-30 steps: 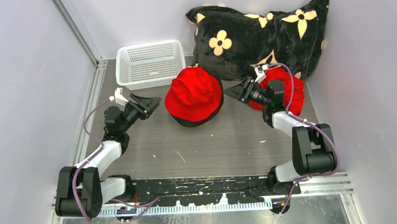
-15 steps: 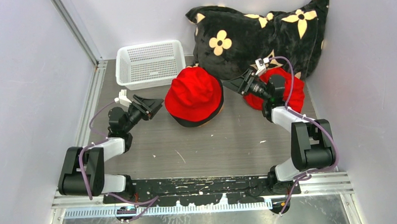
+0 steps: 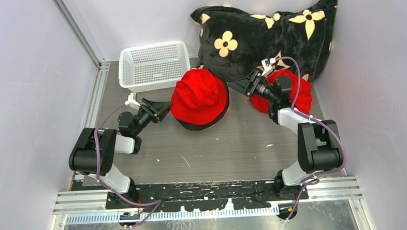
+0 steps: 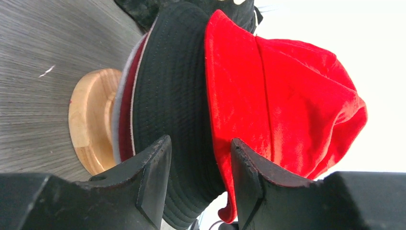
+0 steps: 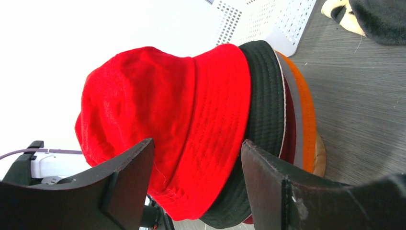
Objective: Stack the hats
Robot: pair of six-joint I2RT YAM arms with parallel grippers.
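Note:
The hats sit stacked on a round wooden stand [image 4: 91, 125] mid-table. The bright red hat [image 3: 199, 96] is on top, and shows in the left wrist view [image 4: 287, 96] and the right wrist view [image 5: 167, 110]. Under it are the black hat [image 4: 177, 96], a dark red brim [image 4: 125, 120], a grey edge and the orange brim [image 5: 306, 124]. My left gripper [image 3: 162, 107] is open and empty just left of the stack, its jaws [image 4: 200, 158] facing the brims. My right gripper [image 3: 237, 85] is open and empty just right of the stack, also seen in its wrist view [image 5: 197, 143].
A white mesh basket [image 3: 152, 65] stands at the back left. A black cushion with cream flowers [image 3: 270, 31] leans in the back right corner. A red fabric thing [image 3: 303, 92] lies by the cushion, partly hidden by my right arm. Walls close in on both sides.
My left arm has swung its elbow forward and to the right while its gripper crept right toward the stack. My right gripper has moved slightly back. The hats have not moved.

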